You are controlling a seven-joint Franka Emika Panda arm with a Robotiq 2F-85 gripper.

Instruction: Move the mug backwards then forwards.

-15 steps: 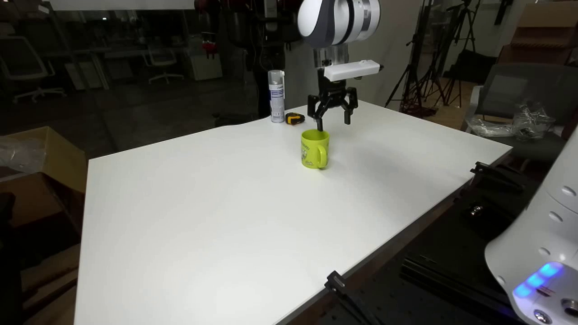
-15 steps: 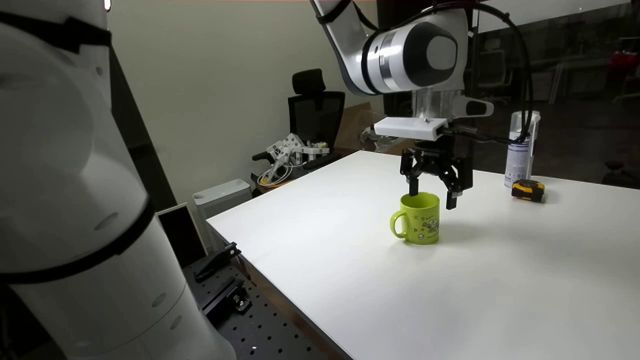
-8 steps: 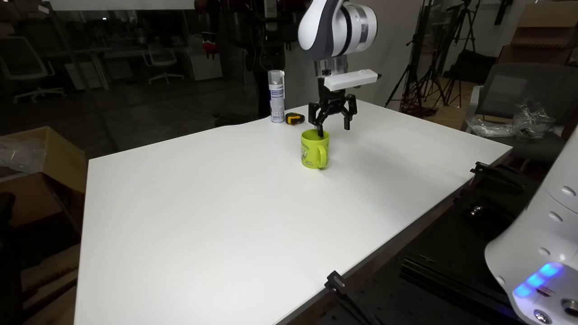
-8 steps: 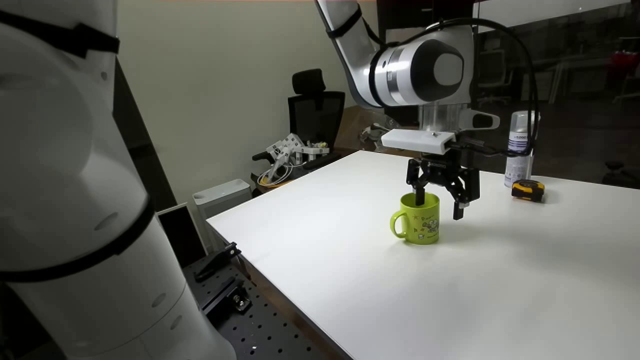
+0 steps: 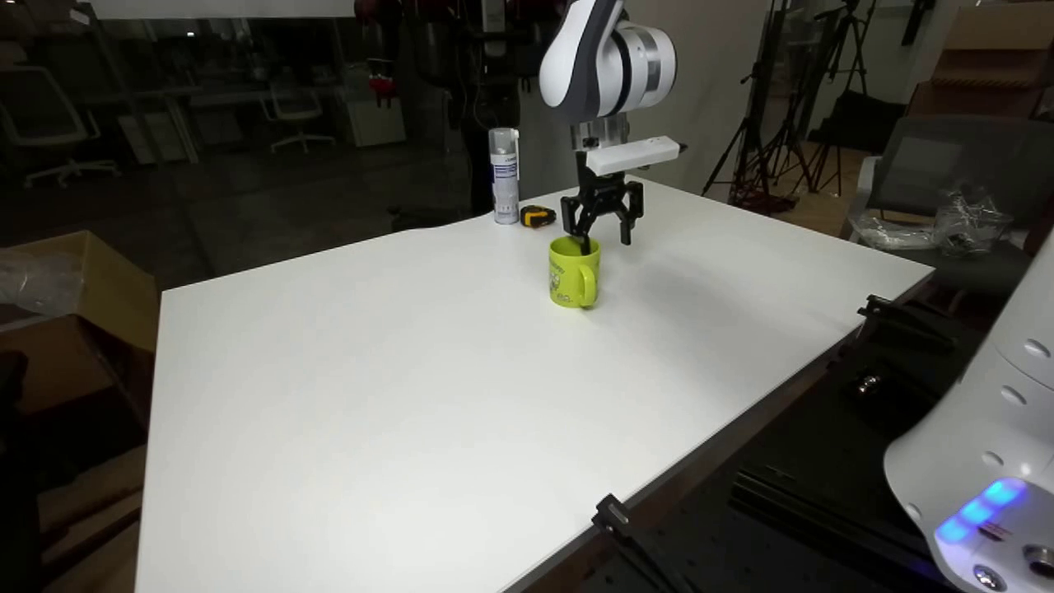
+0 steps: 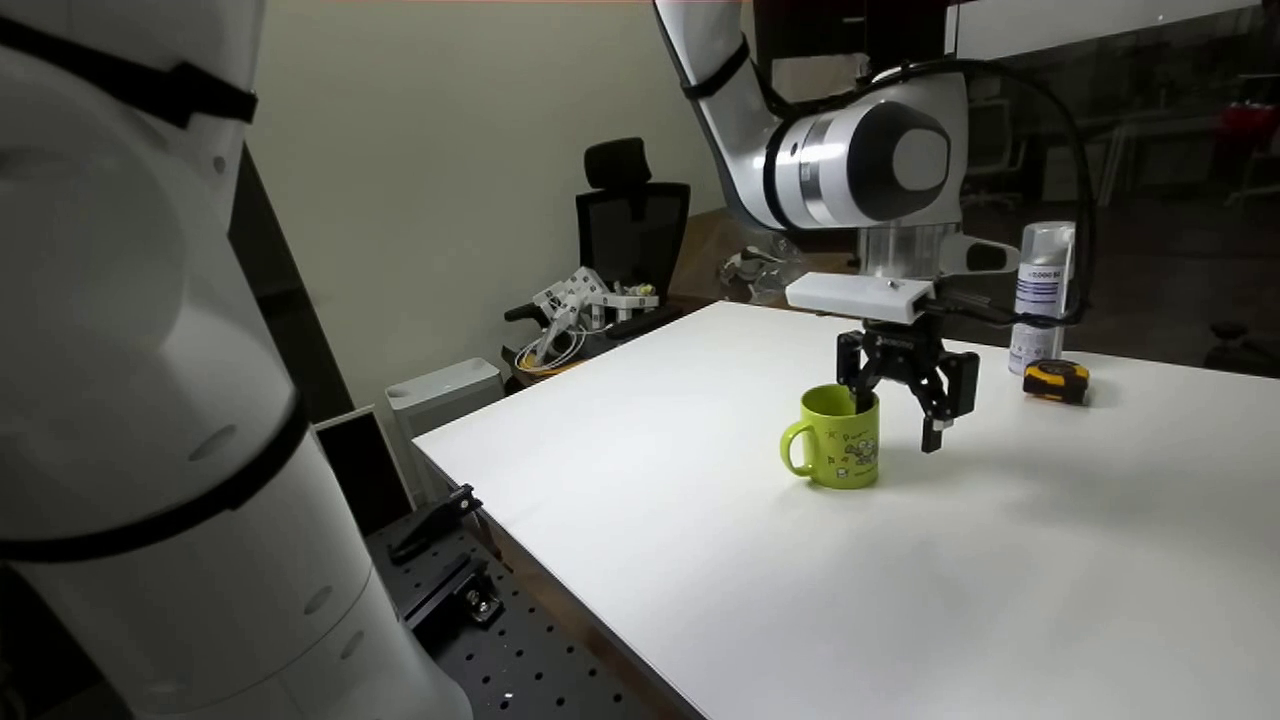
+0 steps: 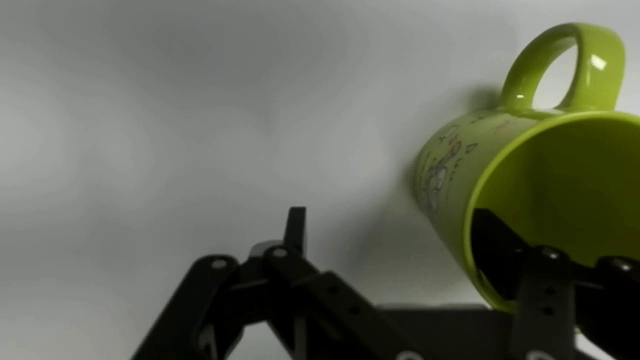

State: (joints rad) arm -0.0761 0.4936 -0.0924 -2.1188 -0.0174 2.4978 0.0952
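The lime mug stands upright on the white table, handle toward the robot base side; it also shows in an exterior view. My gripper points down above it, jaws apart, also in an exterior view. One finger reaches down inside the mug's mouth; the other hangs outside, with the near wall between them. In the wrist view the mug is at the right, and the gripper spans its rim. The inner finger lies close to the inside wall; whether it touches is unclear. The inner fingertip is partly hidden in the exterior views.
A white spray bottle with a blue label and a black-yellow tape measure stand near the table's back edge, also in an exterior view. The white table has clamps on its robot-side edge.
My gripper has come down and shifted sideways, to the right in an exterior view. One finger has gone from above the mug to inside its mouth. The mug has not moved.
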